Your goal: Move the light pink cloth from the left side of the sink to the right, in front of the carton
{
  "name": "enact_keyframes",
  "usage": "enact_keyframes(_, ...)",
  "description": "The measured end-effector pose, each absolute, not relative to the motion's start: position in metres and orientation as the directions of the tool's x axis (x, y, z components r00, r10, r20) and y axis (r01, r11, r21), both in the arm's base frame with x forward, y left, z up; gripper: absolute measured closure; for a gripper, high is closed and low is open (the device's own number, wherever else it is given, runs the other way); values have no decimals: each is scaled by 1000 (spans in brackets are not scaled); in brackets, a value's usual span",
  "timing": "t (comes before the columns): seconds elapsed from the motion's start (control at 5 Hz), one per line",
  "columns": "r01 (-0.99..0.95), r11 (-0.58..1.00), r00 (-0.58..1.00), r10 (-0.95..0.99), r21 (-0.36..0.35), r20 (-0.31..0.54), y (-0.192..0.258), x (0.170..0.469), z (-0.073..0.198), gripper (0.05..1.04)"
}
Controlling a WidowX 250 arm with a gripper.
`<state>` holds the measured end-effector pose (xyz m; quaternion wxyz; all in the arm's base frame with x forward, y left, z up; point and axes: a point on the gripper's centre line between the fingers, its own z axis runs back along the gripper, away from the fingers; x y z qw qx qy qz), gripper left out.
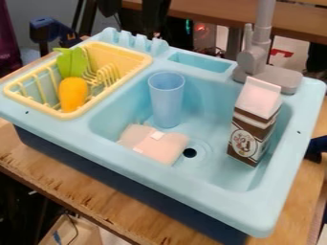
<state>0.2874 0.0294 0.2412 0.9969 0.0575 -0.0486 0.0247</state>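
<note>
Where the camera view reaches its top edge, near twelve o'clock, the dark end effector (pixel 155 31) hangs beyond the back rim of a light-blue plastic toy sink (pixel 159 184); whether it is parted or closed up, I cannot tell. Of the loose items, a translucent blue plastic cup (pixel 167 103) lies nearest to it, standing upright inside the basin toward eleven o'clock. At seven o'clock in the basin, a soft, pale pink object (pixel 167 146) with a small white tag (pixel 156 135) lies in front of the cup, just beside the round dark drain hole (pixel 190 152). A brown-and-white carton with a gabled pink top (pixel 252 127) stands at about three o'clock in the basin, leaning slightly.

Toward ten o'clock, a pale yellow plastic dish rack (pixel 80 114) sits on the sink's corner, and in it lies an orange toy carrot with a green leafy top (pixel 73 94), the leaves pointing to twelve o'clock. A grey faucet (pixel 252 60) rises from the back rim at one o'clock, with a shallow, light-blue rectangular recess (pixel 201 62) on its nine o'clock side. Beneath the sink, whose lower body is dark navy, the wooden desk (pixel 96 189) shows from nine round to five o'clock.
</note>
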Motion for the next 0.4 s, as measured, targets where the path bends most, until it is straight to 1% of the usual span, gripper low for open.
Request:
enact_keyframes(0.2, -49, 993, 997, 42, 108, 71, 29, 288, 233, 80)
enact_keyframes(0.4, 28, 999, 999, -30, 46, 29, 18, 284, 202, 80)
